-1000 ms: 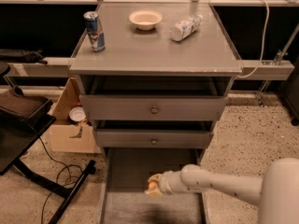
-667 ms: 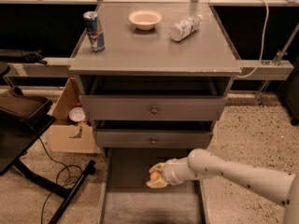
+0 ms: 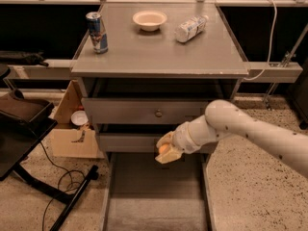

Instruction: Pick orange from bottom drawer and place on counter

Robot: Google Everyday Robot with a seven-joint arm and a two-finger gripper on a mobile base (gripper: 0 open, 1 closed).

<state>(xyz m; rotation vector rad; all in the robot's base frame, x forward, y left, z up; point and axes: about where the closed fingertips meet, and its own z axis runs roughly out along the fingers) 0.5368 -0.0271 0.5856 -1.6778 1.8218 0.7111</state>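
My gripper (image 3: 166, 149) is shut on the orange (image 3: 164, 148), a small round orange fruit showing between the cream fingers. It holds the fruit in the air in front of the middle drawer, above the open bottom drawer (image 3: 154, 196), whose long grey floor shows bare. The white arm reaches in from the right. The counter (image 3: 159, 47) is the wide grey top above, well higher than the gripper.
On the counter stand a blue drink can (image 3: 96, 32) at the left, a cream bowl (image 3: 149, 19) at the back and a plastic bottle (image 3: 190, 28) lying on its side. A cardboard box (image 3: 72, 124) and a black stand (image 3: 29, 143) sit left of the cabinet.
The gripper has risen from low over the bottom drawer's floor to the level of the middle drawer, carrying the orange. The arm has lifted with it.
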